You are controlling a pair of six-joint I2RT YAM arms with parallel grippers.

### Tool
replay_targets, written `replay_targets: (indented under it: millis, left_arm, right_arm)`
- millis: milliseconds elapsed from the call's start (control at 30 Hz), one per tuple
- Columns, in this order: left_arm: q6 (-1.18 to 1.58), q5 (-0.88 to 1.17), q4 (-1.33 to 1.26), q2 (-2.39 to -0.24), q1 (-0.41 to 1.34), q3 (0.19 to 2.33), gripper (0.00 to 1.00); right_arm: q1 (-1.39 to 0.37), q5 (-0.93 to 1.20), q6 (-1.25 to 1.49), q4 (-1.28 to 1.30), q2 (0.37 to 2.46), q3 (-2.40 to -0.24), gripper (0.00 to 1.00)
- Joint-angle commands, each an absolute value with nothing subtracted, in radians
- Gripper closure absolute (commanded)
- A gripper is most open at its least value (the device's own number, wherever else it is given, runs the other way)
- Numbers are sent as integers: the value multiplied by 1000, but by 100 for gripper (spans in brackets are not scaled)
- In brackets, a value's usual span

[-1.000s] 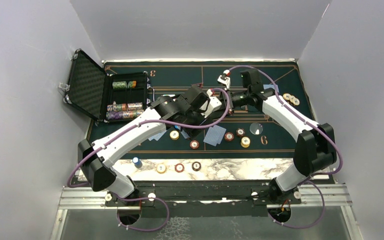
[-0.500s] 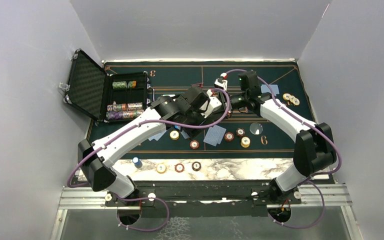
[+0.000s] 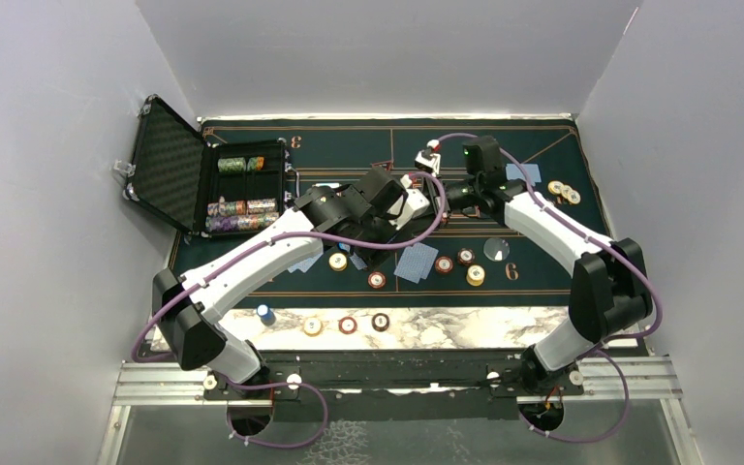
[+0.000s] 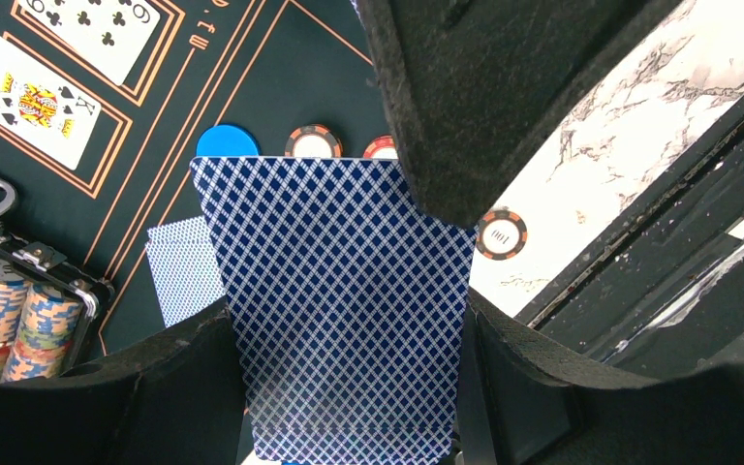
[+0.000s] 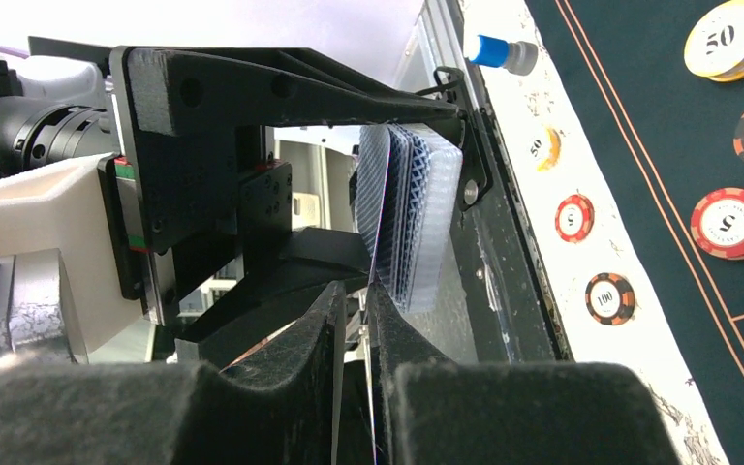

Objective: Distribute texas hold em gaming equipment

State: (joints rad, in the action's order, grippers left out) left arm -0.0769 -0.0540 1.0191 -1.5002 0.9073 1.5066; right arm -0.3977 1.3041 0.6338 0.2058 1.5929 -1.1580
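At far left, an open black case point(image 3: 170, 174) holds chip stacks point(image 3: 242, 206) at the edge of the green mat point(image 3: 542, 281). Mid-mat, the left end effector point(image 3: 415, 200) is clamped on a deck of blue-backed cards point(image 4: 339, 291), held clear of the mat. Facing it from the right, the right end effector point(image 5: 356, 300) is narrowed to a slit, pinching the edge of the deck's front card point(image 5: 372, 291). Nearer the arms, loose chips point(image 3: 377, 280) and face-down cards point(image 3: 416, 262) lie on the mat, and three chips point(image 3: 348, 325) sit on the marble desk edge. Further right lie a clear disc point(image 3: 496, 249) and a chip cluster point(image 3: 563, 192).
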Motion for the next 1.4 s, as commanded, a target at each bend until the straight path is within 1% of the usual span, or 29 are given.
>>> replay_targets:
  millis: [0,367,467,533,600,733,800,867,933,967,1067,1133,1167,1233,1300,1367]
  left_arm:
    - [-87,-47,1005,-1501,913,1521,100]
    - [-78,-45,1005,-1495,913,1528,100]
    - [-74,-48,1005,-1495,913,1526,100]
    - [-66,-54,1005,-1493,911,1524,100]
    - [-56,-57,1003,-1491,912,1521,100]
    - [-26,-73,1004,-1471,912,1498,100]
    - [-9,-81,1003,-1450,910,1475,100]
    - [5,-91,1004,-1433,905,1451,100]
    - [20,-104,1015,-1418,897,1437,100]
    - [32,-112,1019,-1410,892,1431,100]
    - [84,-115,1029,-1386,872,1418,100]
    - [129,-117,1055,-1380,858,1433,100]
    - [150,-125,1073,-1380,855,1446,100]
    - [178,-136,1110,-1379,849,1472,100]
    - [196,-138,1124,-1365,842,1483,100]
    - [204,-133,1130,-1345,830,1483,100]
  right_arm:
    - [-415,1346,685,127,1560,-1134,84]
    - [-430,1340,732,80,1597,-1133,84]
    - [-433,1332,749,71,1601,-1131,87]
    - [-433,1324,758,62,1601,-1130,92]
    - [-433,1311,774,51,1600,-1129,99]
    - [-407,1244,780,45,1569,-1138,99]
    - [-360,1205,793,-29,1532,-1112,99]
    - [-298,1152,747,-47,1508,-1104,99]
    - [-224,1104,624,-14,1502,-1146,99]
    - [-195,1036,536,22,1500,-1179,99]
    - [-159,826,160,45,1506,-1256,99]
    - [-176,714,-139,6,1539,-1259,99]
    - [-220,657,-345,-16,1552,-1242,99]
    - [-301,435,-683,-150,1592,-1168,99]
    - [-320,418,-897,-237,1663,-1163,99]
    - [-346,432,-1089,-181,1757,-1232,99]
